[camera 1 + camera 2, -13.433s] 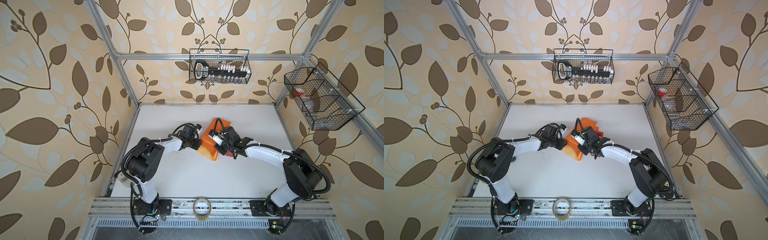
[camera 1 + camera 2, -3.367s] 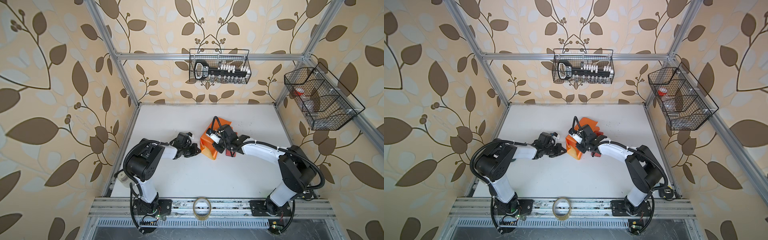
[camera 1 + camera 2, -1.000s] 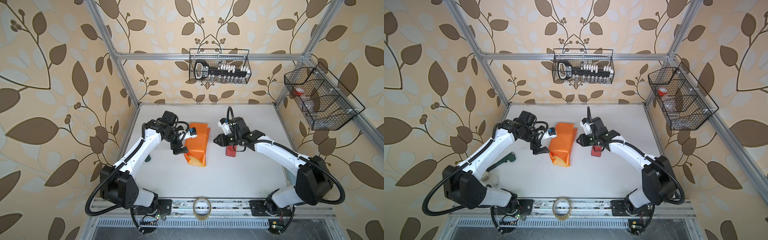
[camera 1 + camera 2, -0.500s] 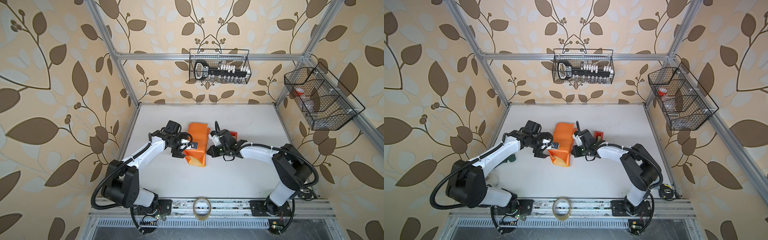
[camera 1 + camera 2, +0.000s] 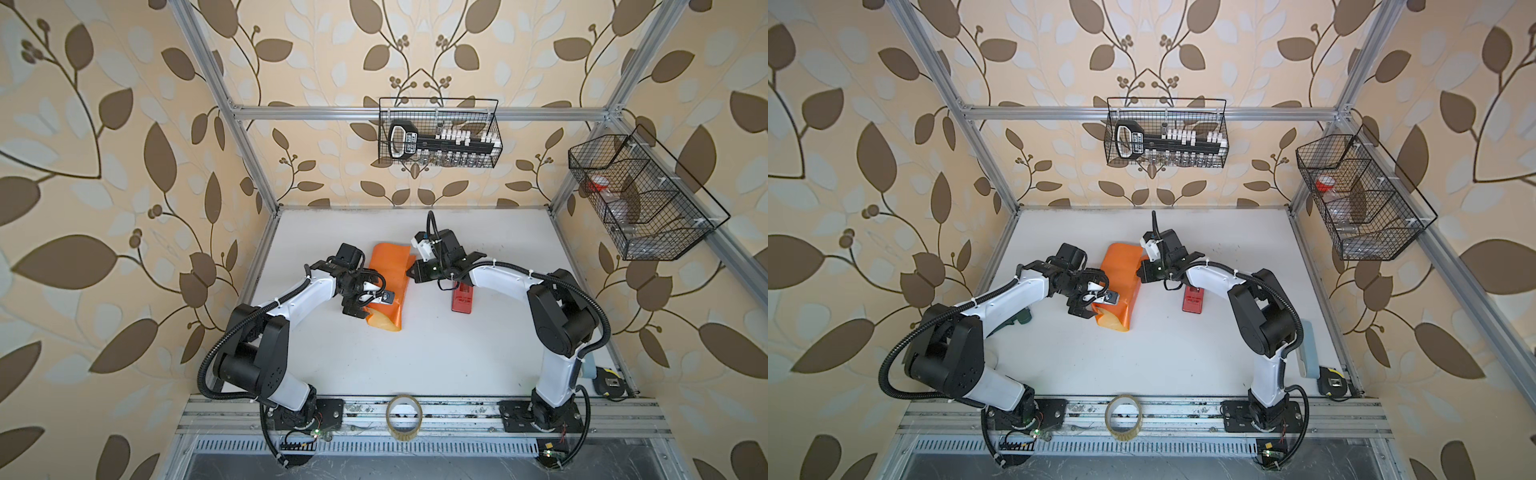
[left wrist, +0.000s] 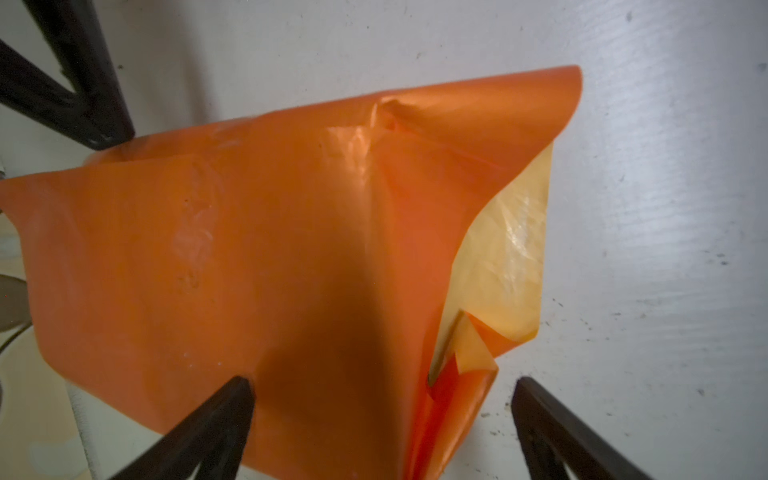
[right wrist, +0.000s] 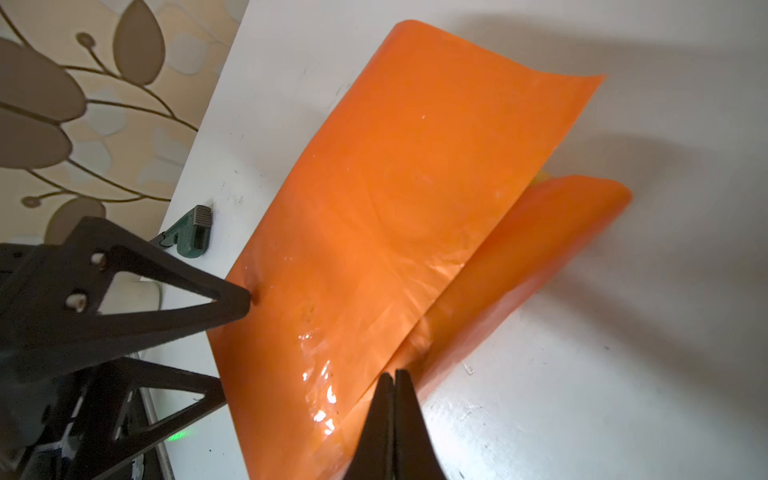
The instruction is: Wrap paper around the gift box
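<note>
The paper (image 5: 388, 272) (image 5: 1120, 272) lies folded into an orange bundle on the white table, with a yellow-tan inner face (image 6: 503, 266) showing at one loose end. The gift box is hidden. My left gripper (image 5: 370, 297) (image 5: 1096, 300) (image 6: 382, 382) is open, one finger over the paper's near left end and the other beside it. My right gripper (image 5: 409, 274) (image 5: 1139, 274) (image 7: 392, 374) is shut, with nothing seen between its fingers. Its tip touches the seam where the top flap (image 7: 415, 187) meets the lower fold.
A red tape dispenser (image 5: 462, 300) (image 5: 1192, 301) lies just right of the paper, under the right arm. A clear tape roll (image 5: 404, 417) sits on the front rail. A green tool (image 7: 191, 232) lies near the left edge. Wire baskets (image 5: 438, 139) (image 5: 640, 199) hang on the walls.
The right gripper's jaws have closed fully and its tip now rests on the paper's right side. The left gripper has come down and now straddles the paper's near left end.
</note>
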Available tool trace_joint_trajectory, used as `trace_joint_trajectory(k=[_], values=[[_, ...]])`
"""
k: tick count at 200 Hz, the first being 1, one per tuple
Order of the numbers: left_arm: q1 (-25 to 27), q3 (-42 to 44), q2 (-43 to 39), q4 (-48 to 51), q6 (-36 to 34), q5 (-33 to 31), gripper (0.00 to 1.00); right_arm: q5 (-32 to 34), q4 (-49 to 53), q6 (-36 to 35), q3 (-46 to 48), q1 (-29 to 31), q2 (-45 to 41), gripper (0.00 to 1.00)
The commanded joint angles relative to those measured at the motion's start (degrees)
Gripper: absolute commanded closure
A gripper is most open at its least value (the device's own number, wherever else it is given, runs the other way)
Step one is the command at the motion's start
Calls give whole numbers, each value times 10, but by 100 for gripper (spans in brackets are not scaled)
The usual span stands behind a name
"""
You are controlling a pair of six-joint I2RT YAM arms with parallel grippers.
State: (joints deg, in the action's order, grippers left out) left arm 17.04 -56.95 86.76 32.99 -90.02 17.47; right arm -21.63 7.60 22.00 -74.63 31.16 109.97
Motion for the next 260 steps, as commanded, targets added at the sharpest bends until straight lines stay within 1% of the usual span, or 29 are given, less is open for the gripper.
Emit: trace_joint_trajectory(k=[1,18,37,51,60,75,98,119,143,166,192,205,221,247,260], values=[[-19,-44,-19,83,-36,11,1,-10,37,-23,-29,-6,19,100],[-24,-50,-28,113,-56,7,1,3,58,-18,-31,-12,8,100],[-35,-37,-34,106,-81,8,1,27,52,-11,6,-17,-31,100],[-39,-9,-28,60,-105,1,1,36,42,-8,31,-16,-42,100],[-39,11,-25,23,-120,1,1,35,44,-6,33,-13,-35,100],[-39,28,-16,-35,-123,9,1,32,51,-3,31,-7,-13,100],[-39,19,0,-60,-105,19,1,28,31,5,21,-3,22,100],[-39,11,5,-55,-101,25,1,17,29,14,-12,1,47,100],[-39,14,9,-65,-87,37,2,10,39,3,-59,9,69,100],[-39,31,16,-101,-70,34,5,5,49,-3,-89,7,82,99],[-39,46,25,-143,-20,32,11,-4,41,-8,-88,-1,82,98],[-39,57,29,-165,-2,28,13,-6,42,-8,-79,-6,76,98],[-39,72,33,-185,11,22,15,-5,30,-9,-47,-11,56,98],[-39,92,33,-208,41,16,19,-2,1,4,33,-8,12,98],[-39,98,33,-217,57,12,21,-4,-26,13,89,0,-10,98]])
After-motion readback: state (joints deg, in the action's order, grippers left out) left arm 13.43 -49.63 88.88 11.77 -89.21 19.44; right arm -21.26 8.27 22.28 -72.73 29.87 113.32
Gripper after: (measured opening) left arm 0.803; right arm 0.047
